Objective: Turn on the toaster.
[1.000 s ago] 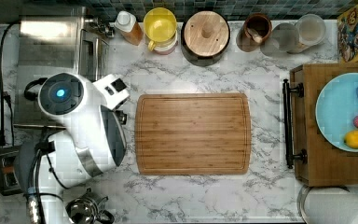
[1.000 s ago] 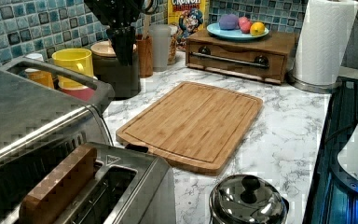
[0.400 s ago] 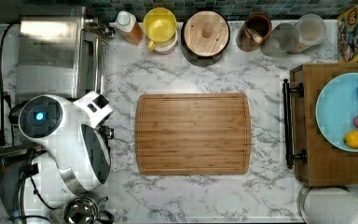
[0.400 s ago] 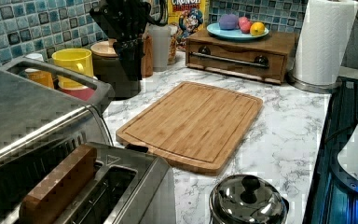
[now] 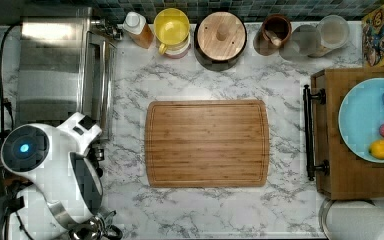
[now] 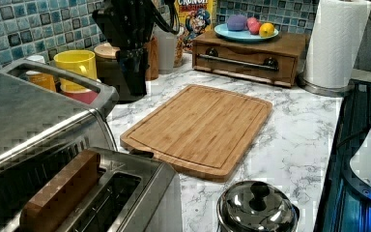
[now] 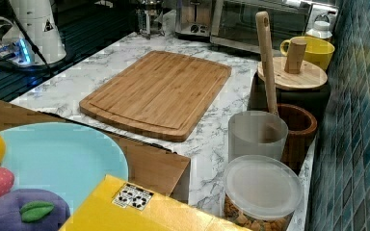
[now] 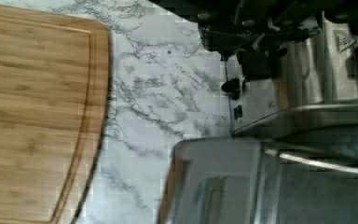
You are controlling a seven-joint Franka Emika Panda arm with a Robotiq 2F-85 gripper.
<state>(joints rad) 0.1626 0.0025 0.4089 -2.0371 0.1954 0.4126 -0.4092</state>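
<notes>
The toaster [image 6: 142,191] is a small brushed-steel box at the left view's lower left, with a brown slice [image 6: 60,193] standing in one slot. Its end with black knobs [image 8: 233,87] shows in the wrist view, and it stands small at the back of the right view [image 7: 195,17]. In the top view my white arm [image 5: 55,165] covers it. My black gripper [image 6: 128,29] hangs above the counter beyond the toaster's knob end. In the wrist view the gripper [image 8: 249,49] is well clear of the knobs, and it does not touch them.
The big steel toaster oven [image 5: 55,70] stands beside the toaster. A bamboo cutting board [image 5: 207,143] lies mid-counter. A steel-lidded pot [image 6: 256,208] sits by the toaster. Mugs and canisters [image 5: 220,32] line the tiled wall. A wooden stand with a fruit plate [image 5: 367,120] and a paper towel roll [image 6: 335,43] are at the far end.
In the top view my arm has swung left and down, from beside the toaster oven to over the toaster. In the left view the gripper looms larger.
</notes>
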